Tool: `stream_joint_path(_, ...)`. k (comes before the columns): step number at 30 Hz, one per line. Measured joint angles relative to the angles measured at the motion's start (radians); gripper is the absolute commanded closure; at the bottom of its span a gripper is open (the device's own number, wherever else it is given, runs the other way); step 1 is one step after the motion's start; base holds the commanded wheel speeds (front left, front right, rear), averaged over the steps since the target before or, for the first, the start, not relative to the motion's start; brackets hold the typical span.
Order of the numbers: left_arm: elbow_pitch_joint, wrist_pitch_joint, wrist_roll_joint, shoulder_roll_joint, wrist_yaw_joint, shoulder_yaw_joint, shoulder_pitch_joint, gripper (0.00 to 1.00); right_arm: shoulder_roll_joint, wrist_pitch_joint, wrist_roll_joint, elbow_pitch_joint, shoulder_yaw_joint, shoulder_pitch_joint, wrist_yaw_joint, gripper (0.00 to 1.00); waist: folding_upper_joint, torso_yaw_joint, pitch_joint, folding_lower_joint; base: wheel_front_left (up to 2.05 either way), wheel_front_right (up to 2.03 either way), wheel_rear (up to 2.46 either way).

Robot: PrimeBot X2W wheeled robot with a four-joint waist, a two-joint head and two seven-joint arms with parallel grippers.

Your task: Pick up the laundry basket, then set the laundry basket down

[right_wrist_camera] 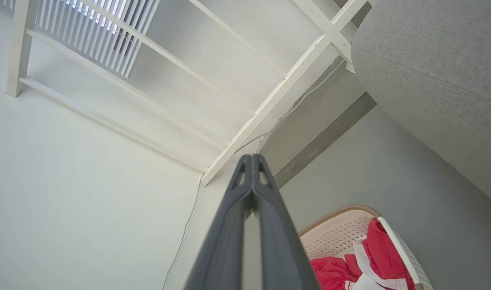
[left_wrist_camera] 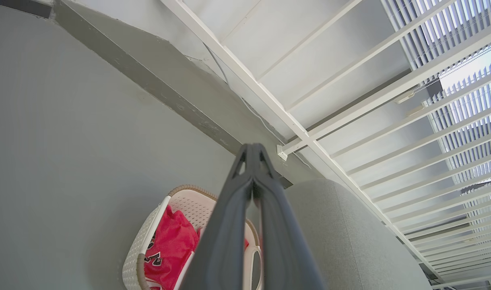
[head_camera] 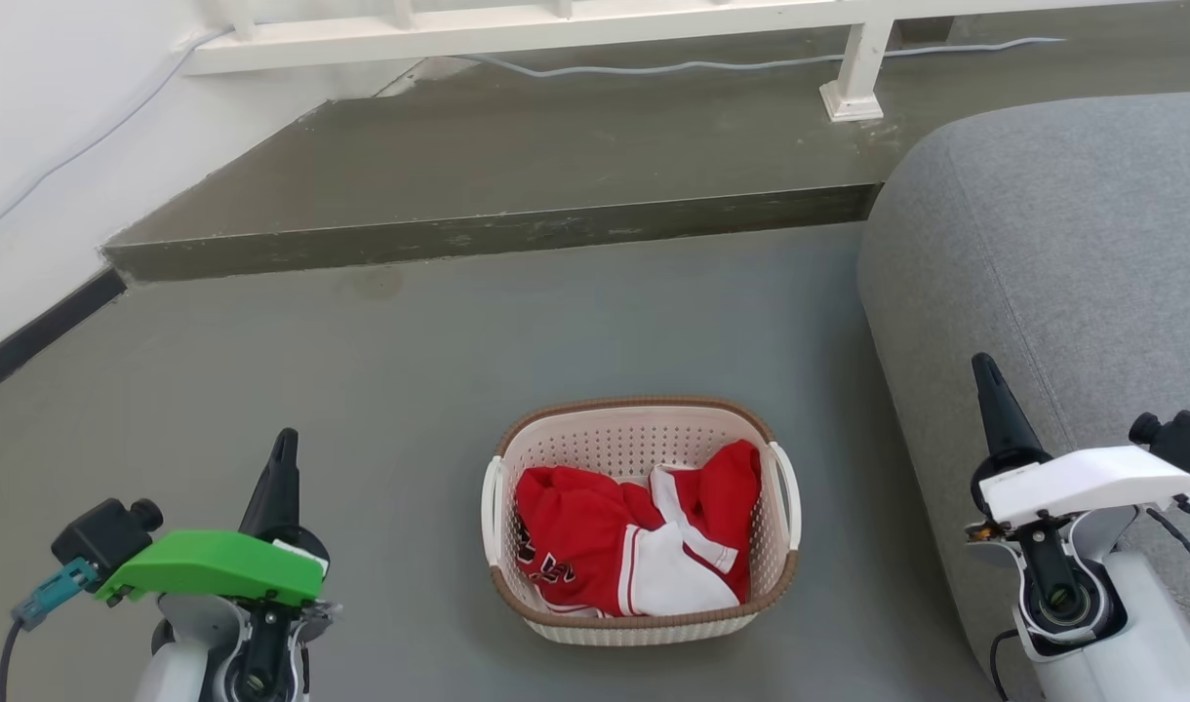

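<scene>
The laundry basket point(head_camera: 641, 444) stands on the grey floor at the lower middle of the head view, cream-white with a brown rim and white loop handles on both sides. Red and white clothing point(head_camera: 634, 536) lies inside it. My left gripper point(head_camera: 285, 444) is at the lower left, well apart from the basket, its fingers shut and holding nothing. My right gripper point(head_camera: 985, 375) is at the lower right, in front of the sofa, shut and empty too. The basket point(left_wrist_camera: 149, 237) sits below my left gripper point(left_wrist_camera: 251, 150) in the left wrist view, and the basket point(right_wrist_camera: 342, 233) lies right of my right gripper point(right_wrist_camera: 252, 159) in the right wrist view.
A grey sofa point(head_camera: 1063, 292) fills the right side, close to the basket's right handle. A raised concrete step point(head_camera: 497, 234) runs across behind the basket, with a white railing point(head_camera: 556, 29) and a cable on it. A white wall point(head_camera: 29, 146) is at the left.
</scene>
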Motion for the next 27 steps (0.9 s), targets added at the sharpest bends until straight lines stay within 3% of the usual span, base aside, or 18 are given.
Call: stream_joint_path(27, -0.012, 0.076, -0.263, 0.0, -0.003, 0.072, 0.015, 1.0, 0.023, 0.081, 0.272, -0.005, -0.089, 0.015, 0.009, 1.0, 0.0, 0.01, -0.021, 0.0, 0.0, 0.0, 0.0)
